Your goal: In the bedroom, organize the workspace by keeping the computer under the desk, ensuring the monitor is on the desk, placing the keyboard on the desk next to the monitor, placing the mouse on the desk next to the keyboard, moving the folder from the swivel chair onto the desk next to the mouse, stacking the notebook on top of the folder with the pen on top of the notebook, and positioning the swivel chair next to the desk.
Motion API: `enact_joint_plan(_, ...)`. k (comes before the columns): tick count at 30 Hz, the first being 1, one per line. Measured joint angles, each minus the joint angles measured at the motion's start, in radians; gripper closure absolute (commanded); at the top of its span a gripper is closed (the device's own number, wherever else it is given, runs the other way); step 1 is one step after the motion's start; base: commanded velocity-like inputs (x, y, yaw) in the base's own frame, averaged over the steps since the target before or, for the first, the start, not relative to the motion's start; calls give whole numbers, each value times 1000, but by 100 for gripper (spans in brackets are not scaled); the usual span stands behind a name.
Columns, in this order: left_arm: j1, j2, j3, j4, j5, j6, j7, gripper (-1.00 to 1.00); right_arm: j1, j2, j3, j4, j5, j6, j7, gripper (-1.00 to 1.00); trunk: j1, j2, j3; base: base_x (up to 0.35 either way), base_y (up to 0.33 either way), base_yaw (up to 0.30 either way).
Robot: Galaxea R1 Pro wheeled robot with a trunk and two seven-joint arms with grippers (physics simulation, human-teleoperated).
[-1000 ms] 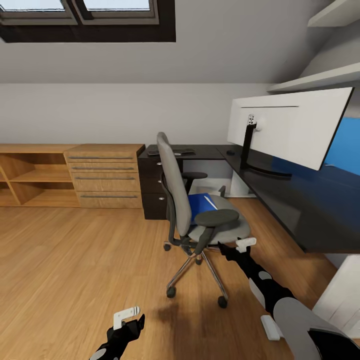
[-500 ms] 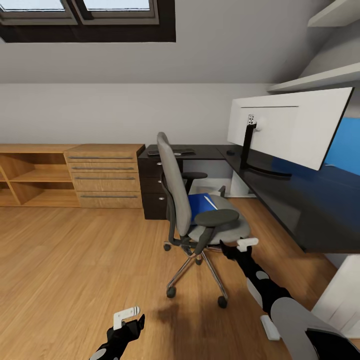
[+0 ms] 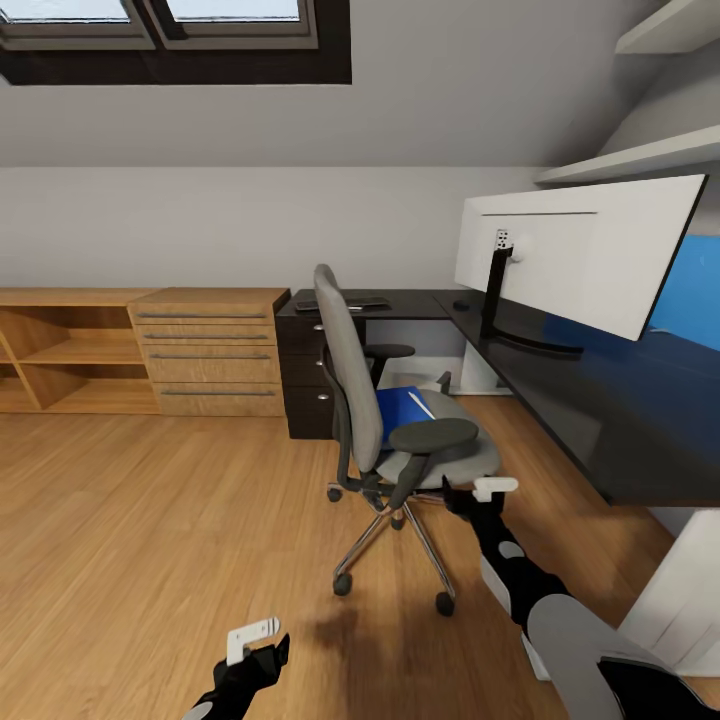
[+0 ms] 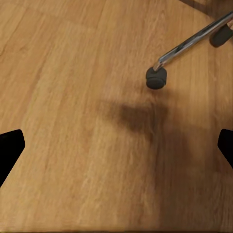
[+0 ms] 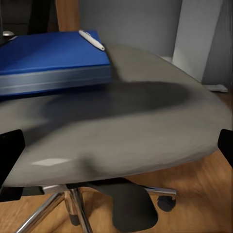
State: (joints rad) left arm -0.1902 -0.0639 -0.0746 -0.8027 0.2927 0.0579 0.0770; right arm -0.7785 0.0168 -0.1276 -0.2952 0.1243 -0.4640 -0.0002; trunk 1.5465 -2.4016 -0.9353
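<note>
The swivel chair (image 3: 385,420) stands mid-floor with its grey back at the left and its seat facing right, black armrests out to either side and a chrome star base on dark casters below. On its seat lies the folder (image 3: 403,411), bright blue and flat, with the pen (image 3: 421,405), a thin white stick, resting across the corner nearest the desk (image 3: 600,410). The desk is black and runs from 12 o'clock of the chair round to 3 o'clock. The monitor (image 3: 585,250) stands on it at about 2 o'clock from the chair, showing its pale back and dark stem.

The right gripper (image 3: 478,492) hangs at 5 o'clock of the chair, just beside the seat's front edge, fingers spread and holding nothing. The left gripper (image 3: 252,643) hovers over bare wooden floor (image 3: 150,520) at 7 o'clock of the chair, fingers likewise parted and empty.

The right wrist view brings the seat up close: the folder (image 5: 51,60) shows real thickness along its edge, the pen (image 5: 91,40) lies on top, and the grey cushion bulges toward the lens. The left wrist view gives one chrome leg and caster (image 4: 156,77) over the planks
</note>
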Motion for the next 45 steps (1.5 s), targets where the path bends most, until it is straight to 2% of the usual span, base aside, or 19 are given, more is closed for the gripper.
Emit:
enact_joint_plan(13,0,-1,0,7,0,-20,0,-100,0,12,-2,-15,-1,7,-23,-100,0,0,0,0,0,0)
enact_joint_plan(20,0,-2,0,7,0,-22,0,-100,0,37,-9,-34,-4,5,-26,-100,0,0,0,0,0,0)
enact_joint_plan(32,-1,-2,0,7,0,-22,0,-100,0,71,-7,-34,-6,-1,-128,-100,0,0,-2,0,0,14)
enact_joint_plan(45,0,-3,2,7,0,-22,0,-100,0,86,-7,-35,-6,-4,-140,-100,0,0,-5,0,0,77)
